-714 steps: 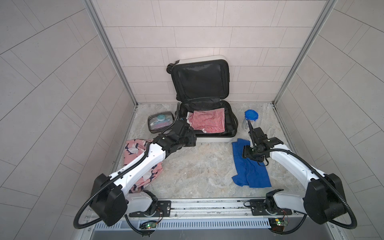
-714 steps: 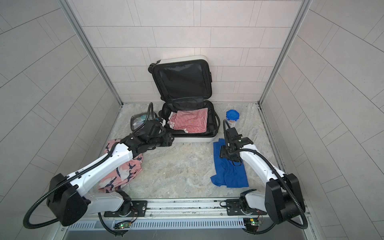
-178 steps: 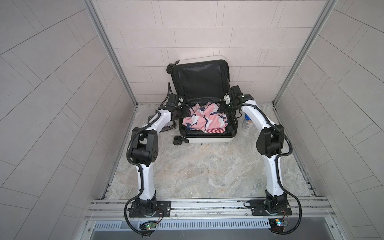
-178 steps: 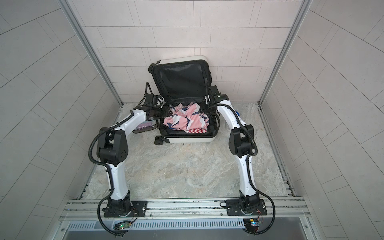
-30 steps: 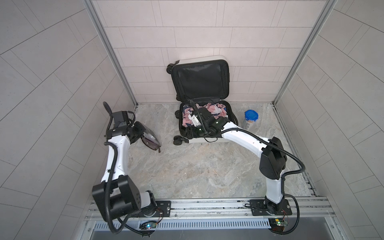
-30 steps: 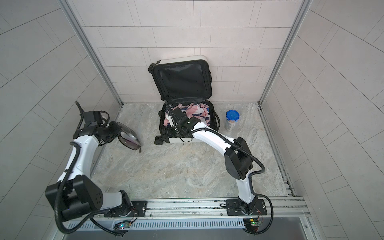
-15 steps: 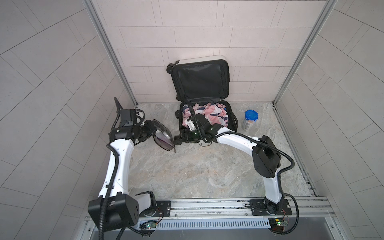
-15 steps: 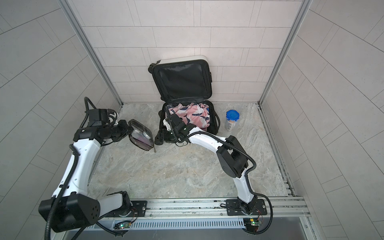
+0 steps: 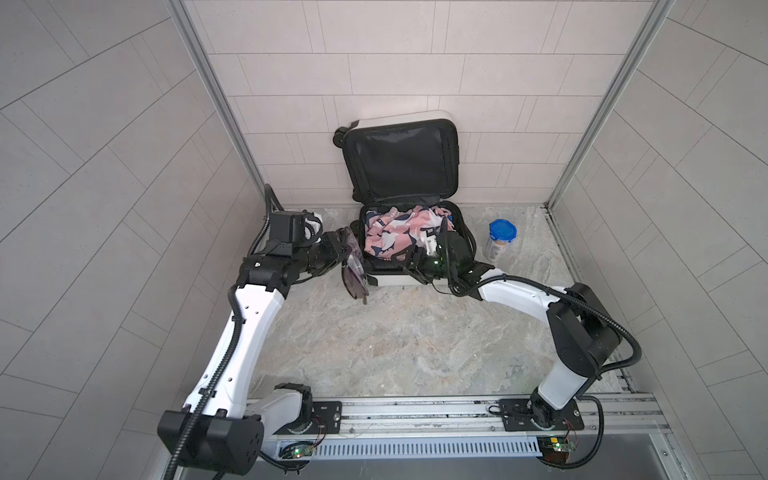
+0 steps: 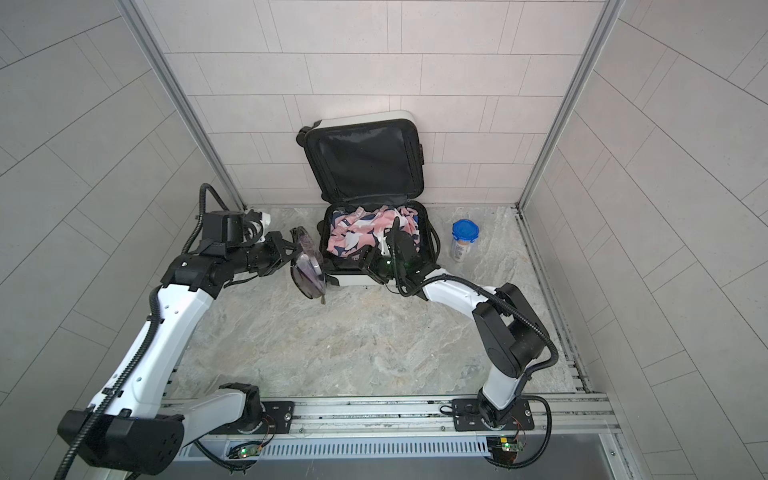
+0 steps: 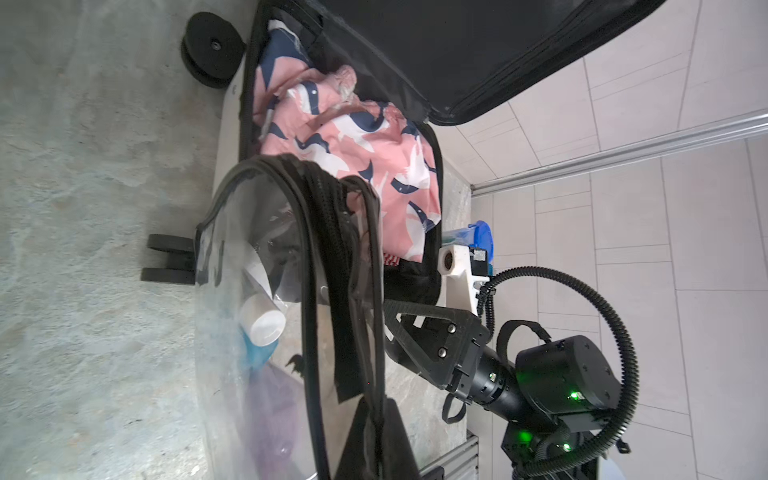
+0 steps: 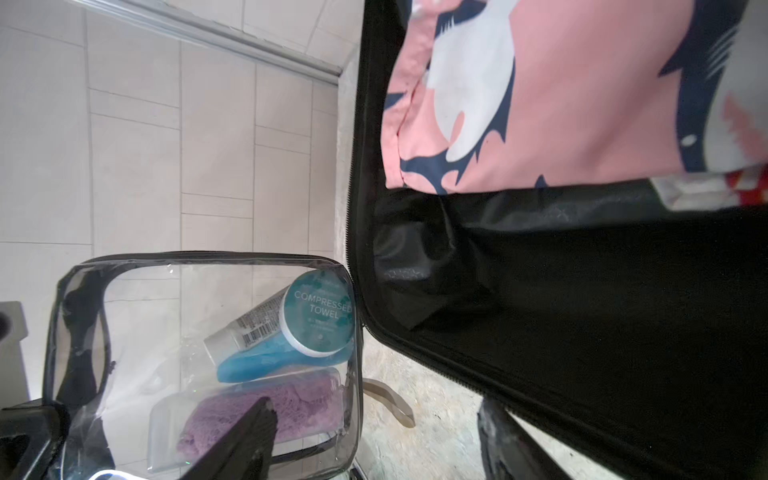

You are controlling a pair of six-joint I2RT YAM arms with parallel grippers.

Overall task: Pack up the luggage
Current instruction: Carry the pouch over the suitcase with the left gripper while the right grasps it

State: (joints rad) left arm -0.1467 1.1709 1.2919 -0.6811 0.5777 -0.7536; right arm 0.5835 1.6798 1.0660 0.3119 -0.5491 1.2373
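Left gripper [image 9: 341, 249] clamped tight on clear pouch [image 9: 354, 279], which hangs just off the luggage's [image 9: 390, 280] near-left corner. Right gripper [image 9: 409, 262] spread wide, empty, at near rim. Luggage sits open at the surface's far edge, lid up. Lift pouch over rim, lower onto pink clothes [image 9: 395, 232].

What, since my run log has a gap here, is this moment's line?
left end effector: shut on pouch; right end effector: open by luggage; pouch: outside luggage
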